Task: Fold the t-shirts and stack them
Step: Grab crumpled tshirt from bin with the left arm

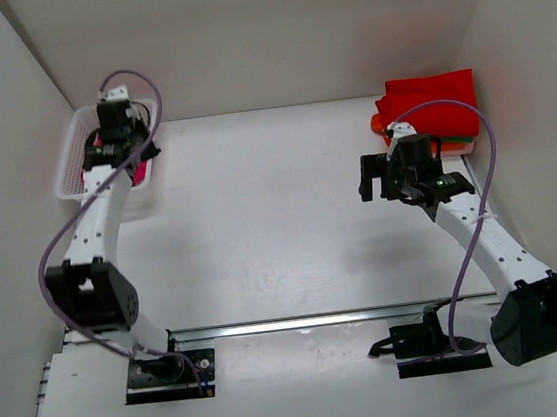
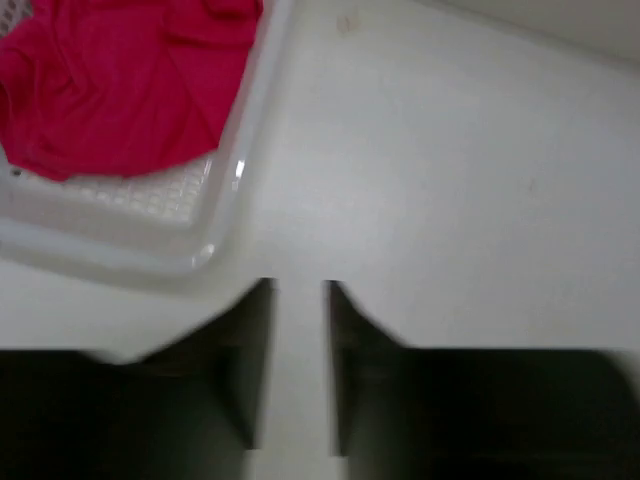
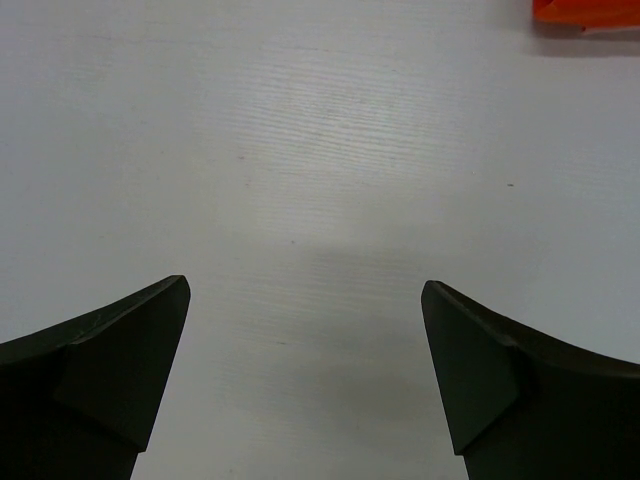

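Observation:
A magenta-pink t-shirt [image 2: 120, 85] lies crumpled in the white mesh basket [image 2: 205, 250] at the back left. In the top view only bits of it [image 1: 97, 142] show under my left arm. My left gripper [image 2: 300, 290] hovers over the table just beside the basket's corner; its jaws stand a narrow gap apart and hold nothing. In the top view it [image 1: 115, 131] is above the basket. A folded stack sits at the back right: red shirt [image 1: 432, 100] on top, orange [image 1: 383, 124] and green [image 1: 455, 138] edges below. My right gripper [image 3: 305, 295] is wide open and empty over bare table, in front of the stack [image 1: 376, 179].
White walls enclose the table on the left, back and right. The basket [image 1: 71, 172] stands against the left wall. A corner of the orange shirt [image 3: 585, 12] shows at the top right of the right wrist view. The arm bases sit at the near edge.

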`<state>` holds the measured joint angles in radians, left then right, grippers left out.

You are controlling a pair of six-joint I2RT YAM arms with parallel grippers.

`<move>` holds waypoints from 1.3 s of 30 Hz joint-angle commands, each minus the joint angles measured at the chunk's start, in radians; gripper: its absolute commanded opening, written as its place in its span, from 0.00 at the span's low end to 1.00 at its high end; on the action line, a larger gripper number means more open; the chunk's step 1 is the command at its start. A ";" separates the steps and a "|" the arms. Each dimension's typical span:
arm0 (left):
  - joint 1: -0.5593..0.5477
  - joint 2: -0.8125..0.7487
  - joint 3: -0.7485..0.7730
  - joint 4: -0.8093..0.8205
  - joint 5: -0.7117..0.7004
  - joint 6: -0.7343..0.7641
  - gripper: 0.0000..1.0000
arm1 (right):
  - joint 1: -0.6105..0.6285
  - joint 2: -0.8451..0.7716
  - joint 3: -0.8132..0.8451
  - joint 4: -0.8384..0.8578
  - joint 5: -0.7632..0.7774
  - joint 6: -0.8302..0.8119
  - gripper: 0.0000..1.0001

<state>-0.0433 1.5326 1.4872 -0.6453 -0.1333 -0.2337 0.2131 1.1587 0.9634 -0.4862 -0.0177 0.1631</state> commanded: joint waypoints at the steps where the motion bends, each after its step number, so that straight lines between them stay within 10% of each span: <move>1: 0.098 0.156 0.177 0.022 -0.057 -0.058 0.59 | -0.018 0.009 0.034 0.011 -0.013 -0.043 0.99; 4: 0.181 0.325 0.321 0.047 -0.006 -0.111 0.74 | -0.023 0.018 0.043 0.023 -0.021 -0.056 0.99; 15: 0.264 0.944 0.976 0.001 -0.057 -0.136 0.76 | -0.021 0.079 0.094 0.058 -0.036 -0.054 0.99; 23: 0.281 1.138 1.026 -0.028 0.096 -0.170 0.98 | -0.020 0.107 0.118 0.075 -0.036 -0.037 0.99; 25: 0.280 1.150 1.006 -0.028 0.116 -0.148 0.83 | -0.023 0.117 0.115 0.077 -0.047 -0.031 0.99; 27: 0.273 1.164 1.018 -0.031 0.104 -0.151 0.07 | -0.024 0.116 0.113 0.080 -0.051 -0.039 0.99; 28: 0.275 1.164 1.035 -0.037 0.092 -0.162 0.00 | -0.023 0.116 0.104 0.072 -0.051 -0.040 0.99; 35: 0.270 0.994 1.167 0.013 0.093 -0.176 0.00 | 0.012 0.116 0.086 0.078 -0.031 -0.025 0.99; 39: 0.240 0.632 0.878 0.189 0.208 -0.226 0.00 | 0.025 0.059 0.016 0.133 -0.068 0.027 0.99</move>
<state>0.2317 2.5546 2.4901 -0.6296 -0.0364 -0.4107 0.2283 1.2751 1.0176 -0.4263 -0.0635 0.1448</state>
